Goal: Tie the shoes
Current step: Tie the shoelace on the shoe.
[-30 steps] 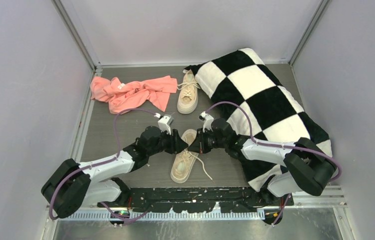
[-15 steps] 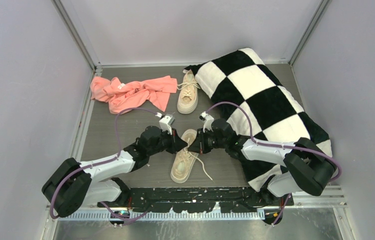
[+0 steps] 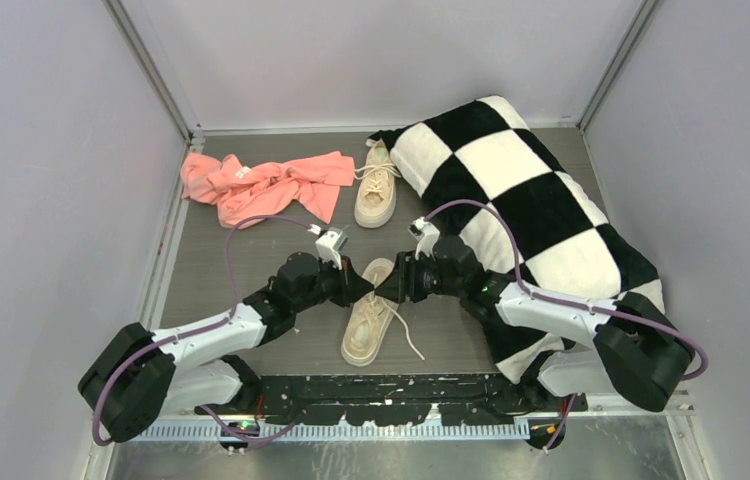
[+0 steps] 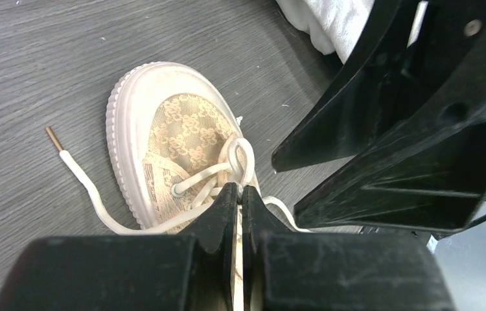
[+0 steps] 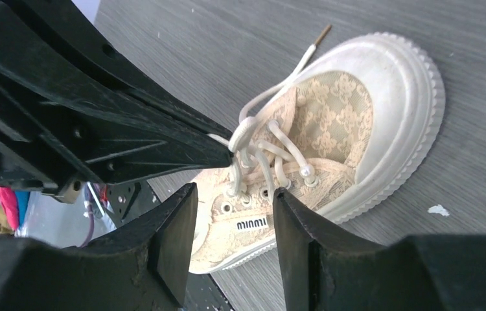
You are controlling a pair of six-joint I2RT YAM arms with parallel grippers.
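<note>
The near shoe [image 3: 367, 325] lies on the grey floor between both arms, its toe [image 4: 175, 123] pointing away from the bases. My left gripper [image 3: 366, 288] [image 4: 241, 190] is shut on a loop of its cream lace [image 5: 243, 129] above the eyelets. My right gripper [image 3: 388, 284] [image 5: 234, 194] faces it tip to tip, open, with nothing between its fingers, hovering over the shoe's side. One free lace end [image 4: 75, 172] trails on the floor left of the toe. The second shoe [image 3: 378, 185] stands farther back, its laces loose.
A black-and-white checkered pillow [image 3: 526, 205] fills the right side, partly under the right arm. A pink cloth [image 3: 266, 185] lies at the back left beside the far shoe. Grey walls close in three sides.
My left gripper has shut on the lace loop. My right gripper has opened, let go of the lace and drawn back slightly to the right.
</note>
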